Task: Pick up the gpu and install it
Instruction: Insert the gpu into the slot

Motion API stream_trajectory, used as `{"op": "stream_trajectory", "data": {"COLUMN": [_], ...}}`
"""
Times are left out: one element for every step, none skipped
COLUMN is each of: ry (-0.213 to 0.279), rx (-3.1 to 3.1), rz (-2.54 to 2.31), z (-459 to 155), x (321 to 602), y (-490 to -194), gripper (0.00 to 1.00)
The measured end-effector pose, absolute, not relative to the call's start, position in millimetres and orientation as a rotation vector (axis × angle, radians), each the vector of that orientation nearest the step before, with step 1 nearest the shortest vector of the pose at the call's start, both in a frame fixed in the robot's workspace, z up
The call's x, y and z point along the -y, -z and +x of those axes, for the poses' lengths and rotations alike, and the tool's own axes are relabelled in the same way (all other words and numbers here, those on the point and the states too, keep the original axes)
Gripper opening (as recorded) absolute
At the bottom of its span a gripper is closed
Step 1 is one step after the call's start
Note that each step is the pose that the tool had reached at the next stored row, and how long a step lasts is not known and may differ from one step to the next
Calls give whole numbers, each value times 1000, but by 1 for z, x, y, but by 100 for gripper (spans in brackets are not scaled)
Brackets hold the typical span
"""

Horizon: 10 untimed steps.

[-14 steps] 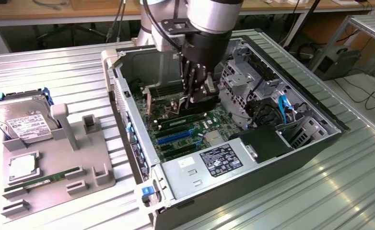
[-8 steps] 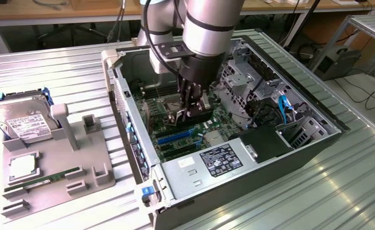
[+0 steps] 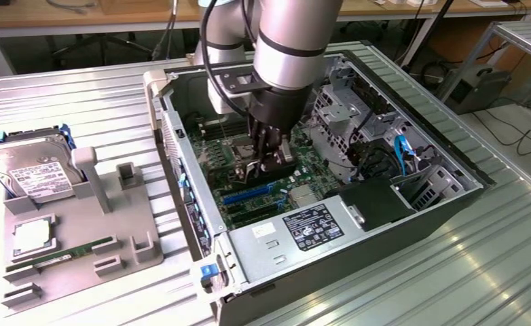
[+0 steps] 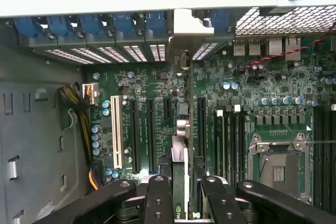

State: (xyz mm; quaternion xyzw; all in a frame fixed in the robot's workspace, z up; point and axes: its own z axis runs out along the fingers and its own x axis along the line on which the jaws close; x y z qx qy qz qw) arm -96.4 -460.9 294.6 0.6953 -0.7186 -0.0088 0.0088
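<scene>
A robotics lab is shown: an open computer case (image 3: 267,252) is laid on a ribbed metal table (image 3: 483,272), a robot arm (image 3: 293,41) is poised over it, and workbenches (image 3: 66,15) and floor cables (image 3: 526,136) are seen behind.

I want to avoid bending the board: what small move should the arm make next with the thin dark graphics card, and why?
Probably a slow, straight push down. The gripper grips the thin dark gpu edge-on above the green motherboard, with its pale metal bracket towards the case's rear wall; the slot beneath it is hidden.
</scene>
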Motion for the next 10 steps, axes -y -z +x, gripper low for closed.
{"op": "stream_trajectory", "data": {"ry": [28,28,28,28,28,28,28,28,28,28], "rx": [2245,2245,2245,2245,2245,2245,2245,2245,2245,2245], "rz": [2172,2172,2172,2173,2172,2172,2172,2172,2172,2172], "z": [-97,-97,-97,-97,-97,-97,-98,-98,-98,-98], "x": [461,461,460,460,460,460,460,460,460,460], "y": [-294,-293,-293,-292,-291,-290,-289,-287,-286,-285], "gripper": [26,26,26,26,26,26,26,26,26,26]}}
